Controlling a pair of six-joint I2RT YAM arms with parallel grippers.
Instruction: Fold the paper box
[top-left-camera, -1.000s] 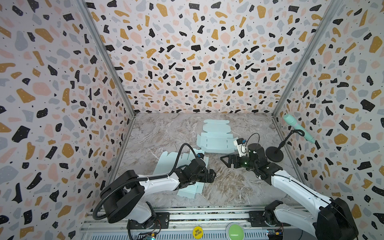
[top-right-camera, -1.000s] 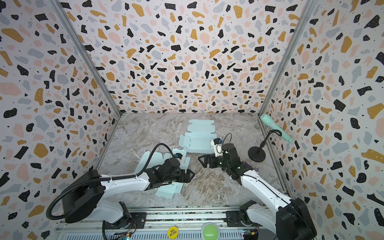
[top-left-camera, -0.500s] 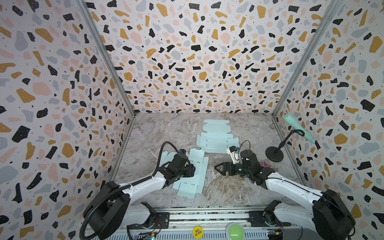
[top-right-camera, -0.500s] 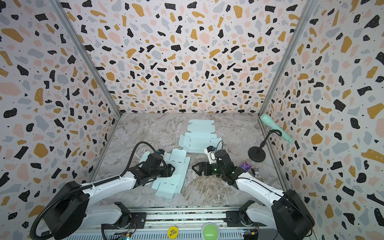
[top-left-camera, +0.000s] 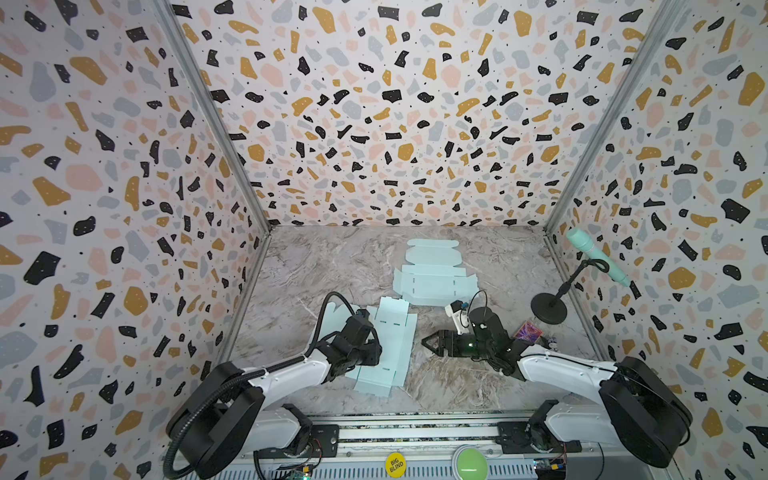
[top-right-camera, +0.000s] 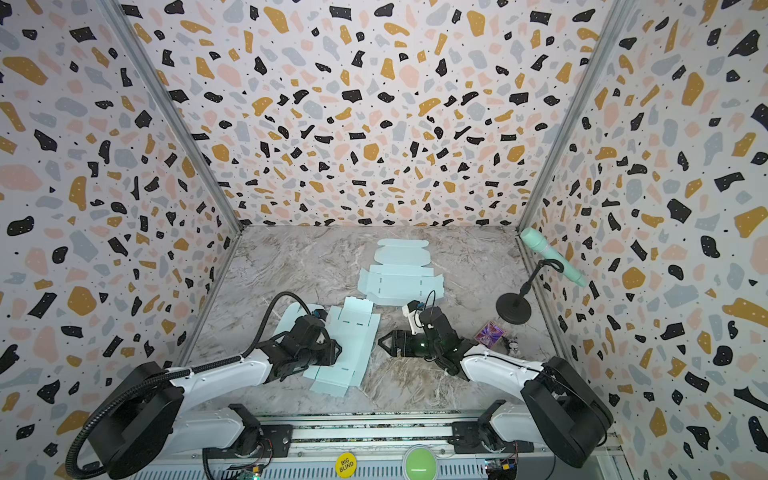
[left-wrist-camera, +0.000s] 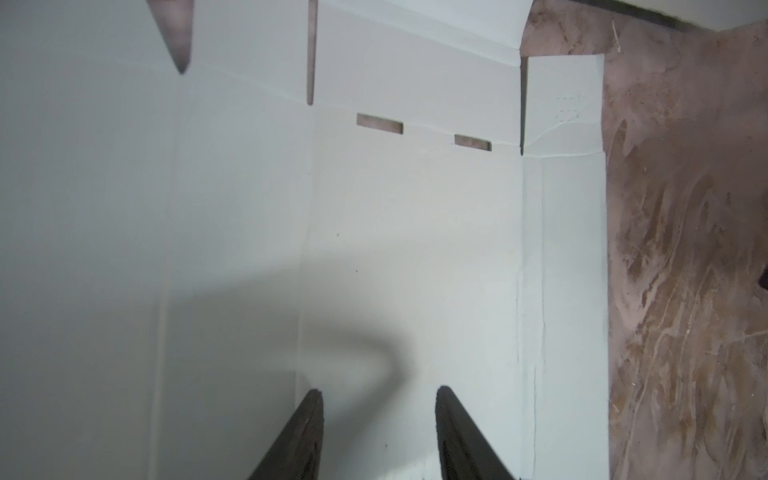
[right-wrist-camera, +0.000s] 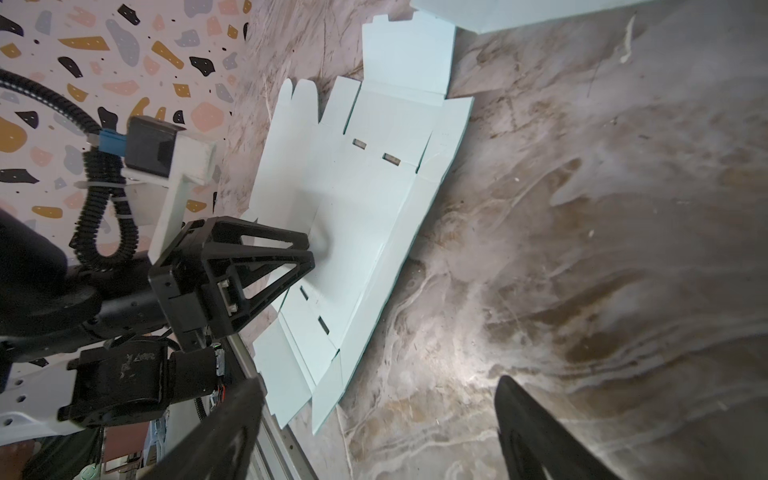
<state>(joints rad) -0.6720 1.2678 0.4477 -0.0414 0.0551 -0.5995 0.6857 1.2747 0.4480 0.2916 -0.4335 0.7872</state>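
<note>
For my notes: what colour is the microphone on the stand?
The microphone is mint green, clearest in a top view.

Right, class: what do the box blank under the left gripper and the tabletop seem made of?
Box blank: thin matte paperboard, likely; scored creases and cut slots show. Tabletop: marble-patterned, slight sheen; stone or printed laminate, cannot tell.

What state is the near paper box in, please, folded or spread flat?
Spread flat: the near paper box lies unfolded on the table, panels and slots showing.
</note>
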